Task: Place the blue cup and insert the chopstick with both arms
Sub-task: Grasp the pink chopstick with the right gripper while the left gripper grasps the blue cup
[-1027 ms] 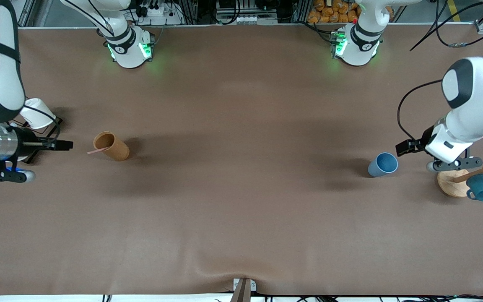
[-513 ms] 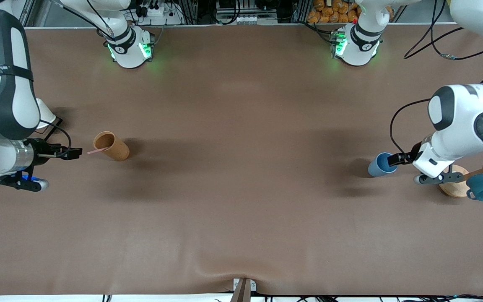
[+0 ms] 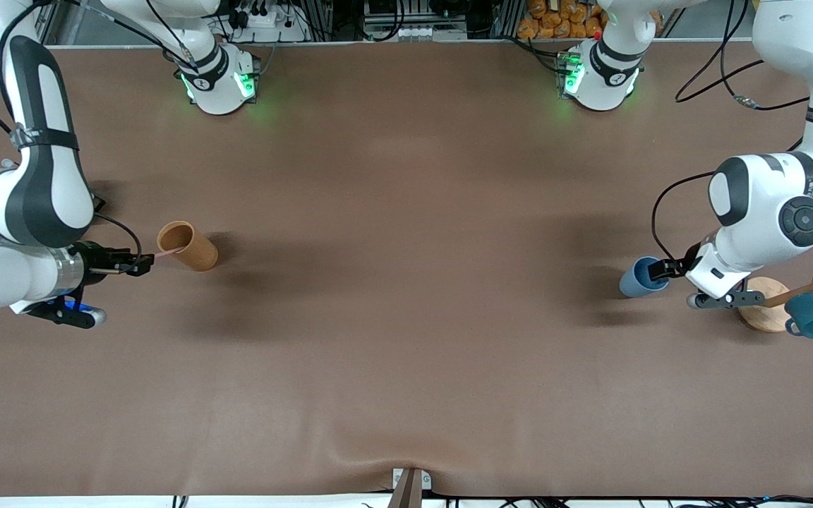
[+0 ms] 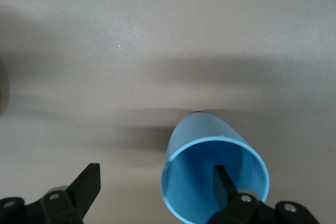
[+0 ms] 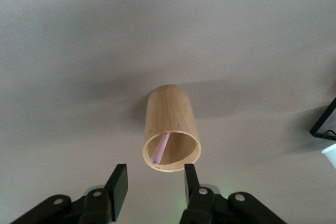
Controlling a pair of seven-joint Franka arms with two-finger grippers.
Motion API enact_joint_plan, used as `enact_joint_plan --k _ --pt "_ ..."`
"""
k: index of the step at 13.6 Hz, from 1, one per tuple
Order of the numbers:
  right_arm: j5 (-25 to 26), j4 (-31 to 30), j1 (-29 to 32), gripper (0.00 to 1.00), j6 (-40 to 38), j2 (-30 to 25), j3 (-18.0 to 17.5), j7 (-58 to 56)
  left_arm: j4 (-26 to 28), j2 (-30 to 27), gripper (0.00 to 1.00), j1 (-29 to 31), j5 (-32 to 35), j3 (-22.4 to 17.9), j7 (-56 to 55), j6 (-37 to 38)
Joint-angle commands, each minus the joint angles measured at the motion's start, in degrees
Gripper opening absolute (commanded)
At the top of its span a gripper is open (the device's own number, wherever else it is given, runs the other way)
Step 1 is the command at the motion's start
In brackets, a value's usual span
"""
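Blue cup: small, plain, light blue, matte, no handle, slightly tapered; stands on the table toward the left arm's end, mouth open upward. Left gripper: low at the cup, jaws spread wide; in the left wrist view one finger reaches inside the cup against its inner wall, the other finger stays outside, apart from it, so the wall sits between the jaws, not yet pinched. Chopstick: thin, straight, pale pink; one end rests inside a tan cup standing upright toward the right arm's end, the other end pokes out of the mouth. Right gripper: just at the chopstick's outer tip, jaws parted narrowly, holding nothing, the tan cup's mouth just ahead of them. Teal mug: beside a round wooden stand, at the left arm's end. Table: brown matte covering, slightly wrinkled at the front edge. Two white arm bases with green lights along the table's upper edge in the front view; cables and metal framing above them.
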State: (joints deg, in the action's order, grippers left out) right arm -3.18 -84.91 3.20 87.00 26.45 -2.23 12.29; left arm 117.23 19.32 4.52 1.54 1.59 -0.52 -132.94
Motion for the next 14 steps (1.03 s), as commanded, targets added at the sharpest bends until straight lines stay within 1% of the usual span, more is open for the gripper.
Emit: enact_joint_plan --k 1,2,3,4,5,6,7,10,11,12,14 --pt "-0.5 0.0 0.2 0.43 0.9 1.2 -0.1 1.2 0.6 1.0 0.63 0.1 0.7 0.3 0.1 -1.8" --pt "-0.6 -0.5 0.1 0.43 1.4 1.5 -0.1 1.2 0.6 1.4 0.48 0.1 0.7 0.3 0.1 -2.3" --pt "-1.4 -1.0 0.0 0.43 2.1 1.5 -0.1 1.2 0.6 1.5 0.3 0.1 0.7 0.3 0.1 -2.3" --pt "-1.8 -1.6 0.1 0.4 2.5 1.5 -0.1 1.2 0.6 1.5 0.08 0.1 0.7 0.4 0.1 -2.3" --pt "-1.8 -1.7 0.1 0.38 2.6 1.5 -0.1 1.2 0.6 1.3 0.0 0.1 0.7 0.5 0.1 -2.3" --pt "-1.8 -1.8 0.1 0.31 2.6 1.5 -0.1 1.2 0.6 1.1 0.0 0.1 0.7 0.6 0.1 -2.3" --pt "-1.8 -1.8 0.1 0.29 2.6 1.5 -0.1 1.2 0.6 0.8 0.0 -0.1 0.7 1.0 0.2 -2.2" --pt "-2.1 -2.9 0.1 0.25 2.7 1.5 -0.1 1.2 0.5 -1.0 0.0 0.0 0.7 4.9 -0.1 -0.4" --pt "-2.1 -2.9 0.1 0.21 2.4 1.4 -0.1 1.2 0.5 -2.1 0.0 0.0 0.6 7.7 -1.0 1.8" --pt "-2.1 -3.0 0.1 0.2 2.2 1.3 -0.1 1.2 0.0 -2.9 0.0 0.0 0.5 10.9 -2.4 3.8" --pt "-2.1 -3.0 0.2 0.13 2.0 1.2 -0.1 1.2 -0.5 -3.0 0.0 -0.1 0.5 17.4 -10.3 5.1"
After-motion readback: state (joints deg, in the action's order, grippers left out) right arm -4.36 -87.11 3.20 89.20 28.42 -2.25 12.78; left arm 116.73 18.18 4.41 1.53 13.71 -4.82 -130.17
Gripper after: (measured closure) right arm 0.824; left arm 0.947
